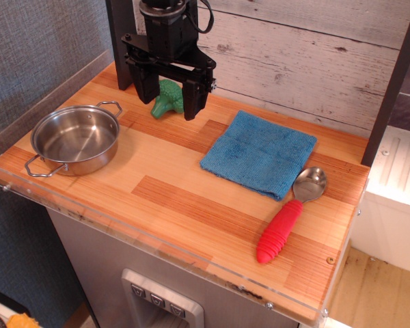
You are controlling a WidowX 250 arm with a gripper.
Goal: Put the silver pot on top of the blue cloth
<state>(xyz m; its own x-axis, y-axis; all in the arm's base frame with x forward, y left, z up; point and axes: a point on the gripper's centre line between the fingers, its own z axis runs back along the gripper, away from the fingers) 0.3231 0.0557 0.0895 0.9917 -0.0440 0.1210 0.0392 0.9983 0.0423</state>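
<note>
The silver pot [76, 140] stands upright and empty at the left edge of the wooden table, its two wire handles pointing front-left and back-right. The blue cloth [259, 153] lies flat right of centre. My black gripper [167, 104] hangs open and empty above the back of the table, between the pot and the cloth, with its fingers spread around the front of a green toy.
A green broccoli toy [168, 98] sits at the back behind my fingers. A silver spoon with a red ribbed handle [280, 231] lies right of the cloth's front corner. A clear rim [157, 254] lines the table's front edge. A plank wall [307, 55] stands behind.
</note>
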